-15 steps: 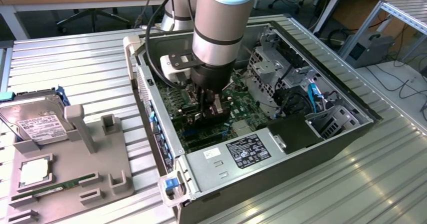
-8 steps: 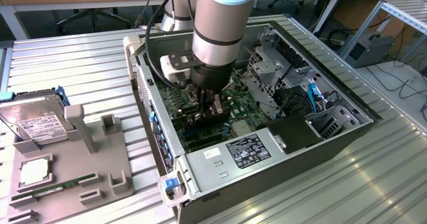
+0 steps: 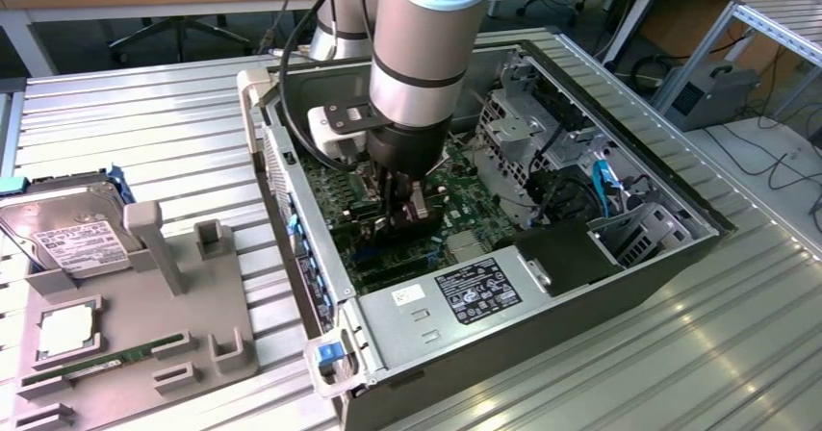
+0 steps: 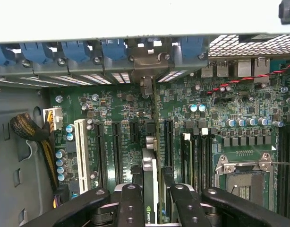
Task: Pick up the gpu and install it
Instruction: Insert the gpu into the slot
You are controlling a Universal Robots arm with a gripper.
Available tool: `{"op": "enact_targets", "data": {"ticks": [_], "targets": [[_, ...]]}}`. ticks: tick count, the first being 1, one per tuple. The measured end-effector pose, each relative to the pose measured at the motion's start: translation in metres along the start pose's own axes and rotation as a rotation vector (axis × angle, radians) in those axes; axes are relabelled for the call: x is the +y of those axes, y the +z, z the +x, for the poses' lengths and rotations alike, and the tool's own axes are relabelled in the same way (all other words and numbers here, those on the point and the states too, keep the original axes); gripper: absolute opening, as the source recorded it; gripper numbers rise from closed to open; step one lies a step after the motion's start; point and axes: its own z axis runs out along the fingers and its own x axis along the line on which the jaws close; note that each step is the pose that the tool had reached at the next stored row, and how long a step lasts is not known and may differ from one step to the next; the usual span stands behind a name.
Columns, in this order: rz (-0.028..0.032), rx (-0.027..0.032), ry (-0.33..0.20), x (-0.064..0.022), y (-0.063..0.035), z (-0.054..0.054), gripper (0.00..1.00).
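Note:
The gpu (image 4: 150,166) is a thin dark card seen edge-on, standing upright over the black expansion slots of the green motherboard (image 4: 116,109). Its metal bracket (image 4: 145,64) reaches the rear slot opening of the case, among the blue latches. My gripper (image 4: 152,210) is shut on the card's near end, with black fingers (image 4: 131,203) on both sides. In the exterior view the gripper (image 3: 403,208) is lowered deep inside the open computer case (image 3: 668,248), just above the board. Whether the card sits fully in its slot I cannot tell.
A white slot (image 4: 80,149), a braided cable bundle (image 4: 29,130) and the CPU socket (image 4: 244,182) flank the card. Inside the case are a power supply (image 3: 475,291) and a drive cage (image 3: 514,128). On the exterior view's left, a grey tray (image 3: 192,316) holds a hard drive (image 3: 64,229) and a green memory stick (image 3: 103,364).

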Motion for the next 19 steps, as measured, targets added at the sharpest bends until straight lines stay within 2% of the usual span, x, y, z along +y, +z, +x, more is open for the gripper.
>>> {"op": "enact_targets", "data": {"ticks": [19], "targets": [[0.0001, 0.0, 0.0, 0.0008, 0.001, 0.0001, 0.27]]}}
